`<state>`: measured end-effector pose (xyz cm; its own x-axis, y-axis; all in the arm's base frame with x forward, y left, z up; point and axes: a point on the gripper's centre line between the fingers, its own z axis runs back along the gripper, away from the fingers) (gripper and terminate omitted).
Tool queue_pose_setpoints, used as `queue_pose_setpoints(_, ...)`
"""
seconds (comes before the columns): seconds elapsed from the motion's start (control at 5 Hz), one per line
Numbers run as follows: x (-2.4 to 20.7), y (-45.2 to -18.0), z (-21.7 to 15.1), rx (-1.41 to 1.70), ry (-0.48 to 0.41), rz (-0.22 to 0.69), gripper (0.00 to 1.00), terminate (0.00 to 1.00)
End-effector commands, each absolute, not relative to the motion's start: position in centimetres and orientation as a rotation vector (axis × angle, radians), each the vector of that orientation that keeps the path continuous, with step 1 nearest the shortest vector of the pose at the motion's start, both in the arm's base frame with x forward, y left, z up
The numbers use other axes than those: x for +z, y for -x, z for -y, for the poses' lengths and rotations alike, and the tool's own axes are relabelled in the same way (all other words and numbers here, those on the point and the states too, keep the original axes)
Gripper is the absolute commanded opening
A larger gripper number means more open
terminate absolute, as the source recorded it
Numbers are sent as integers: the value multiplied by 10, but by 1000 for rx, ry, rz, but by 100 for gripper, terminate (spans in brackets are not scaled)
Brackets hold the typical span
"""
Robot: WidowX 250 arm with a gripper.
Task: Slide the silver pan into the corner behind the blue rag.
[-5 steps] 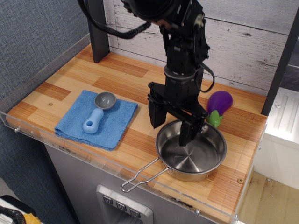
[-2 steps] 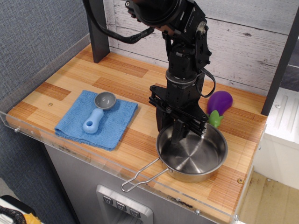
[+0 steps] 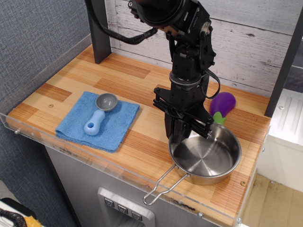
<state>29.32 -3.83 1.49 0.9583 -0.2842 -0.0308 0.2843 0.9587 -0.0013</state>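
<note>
Nearest the front edge of the tabletop (image 3: 142, 151), the silver pan (image 3: 205, 154) sat at the right, its wire handle reaching past the clear lip. The fingers (image 3: 177, 131) were closed on the pan's left rim. Left of it the blue rag (image 3: 116, 127) lay flat with a blue-handled scoop (image 3: 98, 115) on top. Behind the pan rested a purple eggplant toy (image 3: 222, 105). Farthest back stood the corner (image 3: 97, 54) with its dark post, well apart from the pan.
</note>
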Motion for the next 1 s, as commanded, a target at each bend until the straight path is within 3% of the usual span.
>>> queue_pose_setpoints(0.0,64,-303,36,-289,40,103,0,0)
queue_pose_setpoints(0.4,131,-318,-35,-72,75,252,0,0)
queue_pose_setpoints(0.6,137,-327,-86,59,52,240,0,0)
queue_pose_setpoints(0.8,125,-331,-128,138,35,207,0,0)
